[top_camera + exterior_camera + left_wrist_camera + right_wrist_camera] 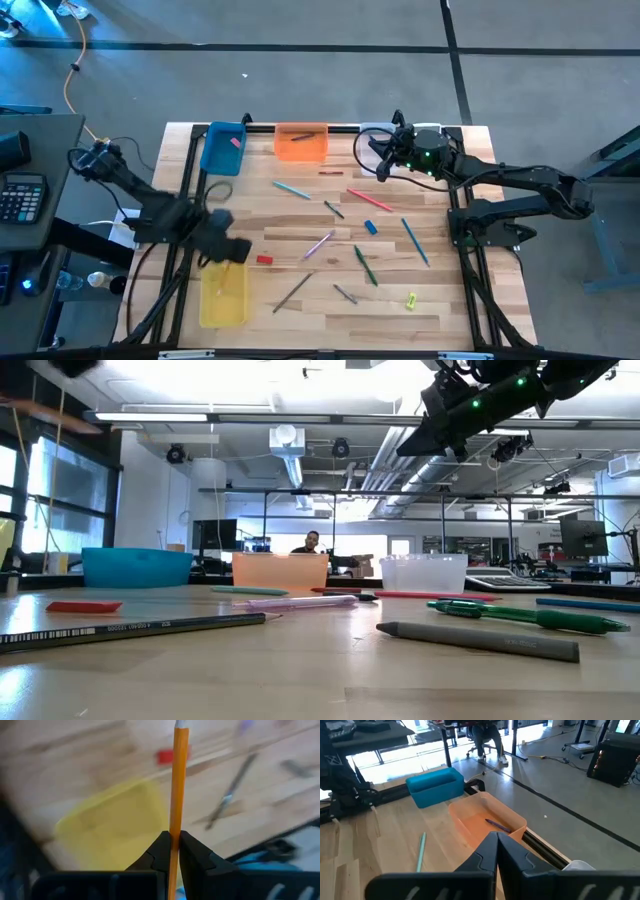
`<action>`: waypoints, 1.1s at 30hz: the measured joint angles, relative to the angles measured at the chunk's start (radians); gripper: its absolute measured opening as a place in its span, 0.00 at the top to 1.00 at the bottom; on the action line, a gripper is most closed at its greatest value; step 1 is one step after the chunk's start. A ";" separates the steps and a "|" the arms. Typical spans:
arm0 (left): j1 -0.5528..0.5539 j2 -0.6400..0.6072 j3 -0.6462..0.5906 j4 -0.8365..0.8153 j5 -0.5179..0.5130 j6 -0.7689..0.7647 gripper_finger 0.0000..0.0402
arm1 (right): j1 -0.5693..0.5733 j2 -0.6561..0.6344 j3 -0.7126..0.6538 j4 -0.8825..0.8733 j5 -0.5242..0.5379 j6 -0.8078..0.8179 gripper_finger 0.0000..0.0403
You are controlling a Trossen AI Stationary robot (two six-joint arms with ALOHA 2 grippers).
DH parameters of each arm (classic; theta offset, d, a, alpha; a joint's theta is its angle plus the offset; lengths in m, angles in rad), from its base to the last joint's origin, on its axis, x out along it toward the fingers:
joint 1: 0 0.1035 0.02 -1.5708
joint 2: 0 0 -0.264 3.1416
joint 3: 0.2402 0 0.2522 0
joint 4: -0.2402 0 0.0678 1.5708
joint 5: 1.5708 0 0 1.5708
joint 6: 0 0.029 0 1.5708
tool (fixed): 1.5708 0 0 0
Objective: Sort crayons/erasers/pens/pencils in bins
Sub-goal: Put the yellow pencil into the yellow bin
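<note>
Left end effector (170, 845) is clenched on an orange pencil (178, 780) above the yellow bin (223, 295) (near the table's (440, 300) left edge); right end effector (496, 851), clenched and holding nothing, hovers by the orange bin (300, 143).

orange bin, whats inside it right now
One thin dark stick lies on the floor of the orange bin, seen from the right wrist. The high view shows the same dark line. The right tool covers the bin's nearest corner, so anything there stays hidden.

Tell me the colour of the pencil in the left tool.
Orange pencil; clearest in the left wrist view.
</note>
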 joint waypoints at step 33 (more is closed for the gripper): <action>-0.378 0.506 -0.012 0.206 -0.169 -0.348 0.96 | -0.002 0.000 0.000 -0.002 0.011 0.010 1.00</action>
